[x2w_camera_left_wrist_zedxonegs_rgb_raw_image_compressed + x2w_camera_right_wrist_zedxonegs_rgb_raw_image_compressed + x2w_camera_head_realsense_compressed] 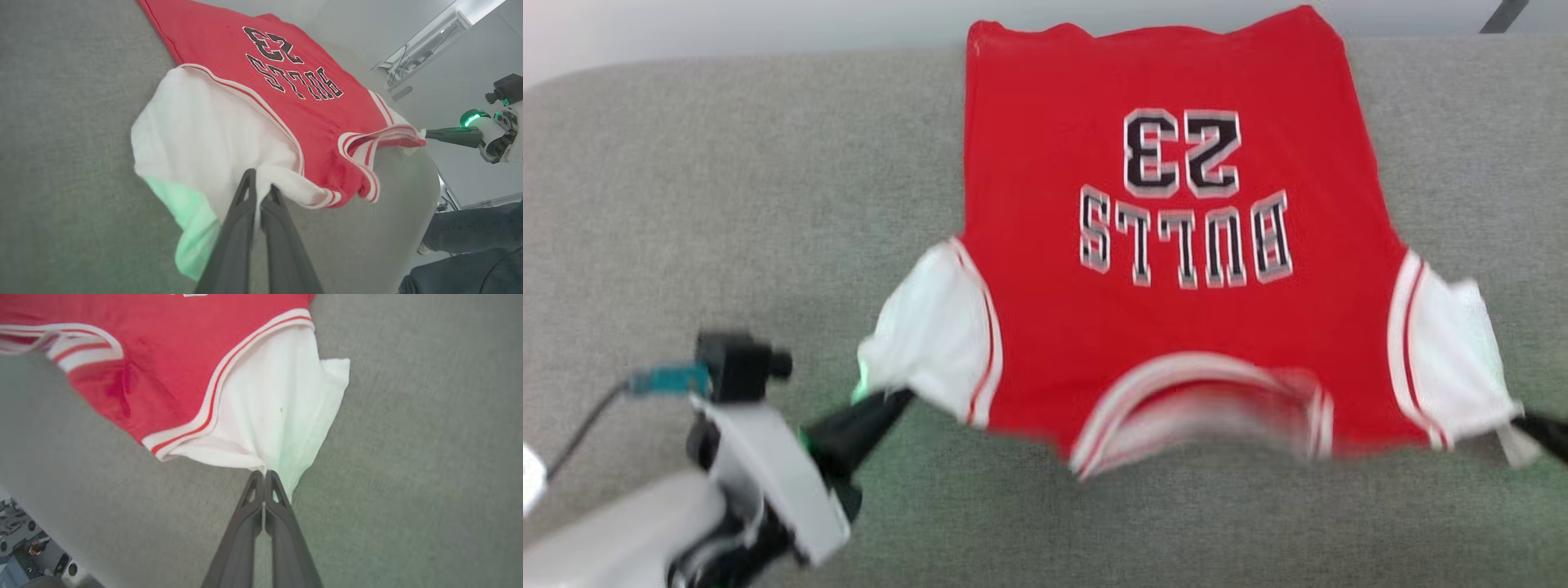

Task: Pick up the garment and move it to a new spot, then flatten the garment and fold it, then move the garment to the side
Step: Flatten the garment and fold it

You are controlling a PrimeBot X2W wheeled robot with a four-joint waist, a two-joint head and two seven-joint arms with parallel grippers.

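On the grey cushion (727, 204), the garment (1168, 245) lies number-up with its collar end raised toward us. Our left gripper (259, 183) and right gripper (264, 475) are each pinched tight on one of its white sleeves (935, 327). We should hold both arms level and evenly apart, drawing the cloth taut so it lands without wrinkles.

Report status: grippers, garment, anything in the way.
Left gripper shut on garment sleeve; right gripper shut on the other. Garment stretched between them over grey surface. Person's legs beside surface.
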